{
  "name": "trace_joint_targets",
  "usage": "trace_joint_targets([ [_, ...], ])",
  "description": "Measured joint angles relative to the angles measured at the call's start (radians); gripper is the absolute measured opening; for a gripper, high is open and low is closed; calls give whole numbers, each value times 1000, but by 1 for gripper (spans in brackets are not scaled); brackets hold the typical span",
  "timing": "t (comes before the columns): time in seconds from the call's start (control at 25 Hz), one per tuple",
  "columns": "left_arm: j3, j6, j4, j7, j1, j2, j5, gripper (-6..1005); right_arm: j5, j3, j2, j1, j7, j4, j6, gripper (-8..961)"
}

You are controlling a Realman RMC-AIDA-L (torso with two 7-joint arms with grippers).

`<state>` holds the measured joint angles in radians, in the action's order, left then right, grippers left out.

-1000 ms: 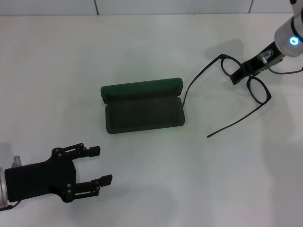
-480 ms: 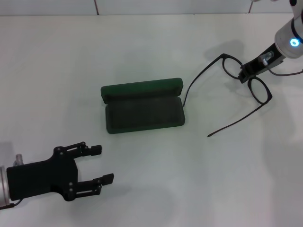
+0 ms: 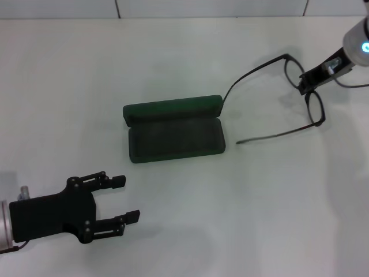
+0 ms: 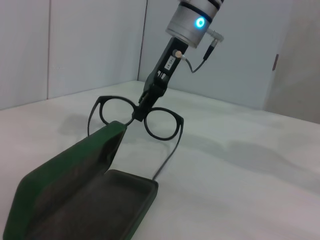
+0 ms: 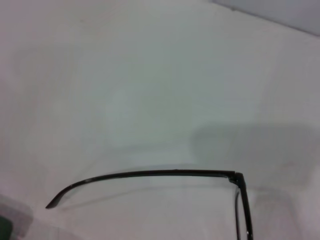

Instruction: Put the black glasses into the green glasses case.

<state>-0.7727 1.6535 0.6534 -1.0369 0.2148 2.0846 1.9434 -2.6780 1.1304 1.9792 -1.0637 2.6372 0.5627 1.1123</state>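
1. Now lifted: black glasses [image 3: 304,95] pinched at the bridge by the right gripper [image 3: 307,82], fingers pressed onto the frame, carried clear of the white surface [image 3: 230,219] at the far right.
2. Swung round since a second ago: temple arms open and aimed toward the green glasses case [image 3: 173,128], one tip near the lid's far corner, the other just beside the tray's right end.
3. Seen from the left wrist too: glasses [image 4: 145,117] hanging off the surface behind the open case [image 4: 85,195].
4. Parked near-left: left gripper [image 3: 118,199], fingers spread, holding nothing.
5. Likely next: carry over the case, lower into the tray; open temples may catch the rim.
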Motion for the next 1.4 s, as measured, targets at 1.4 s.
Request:
trace_joint_targets([
  [1.4,-10,147,-125,24,166,0,-45,549,977,-270,26,435,-1125,171,248,96],
])
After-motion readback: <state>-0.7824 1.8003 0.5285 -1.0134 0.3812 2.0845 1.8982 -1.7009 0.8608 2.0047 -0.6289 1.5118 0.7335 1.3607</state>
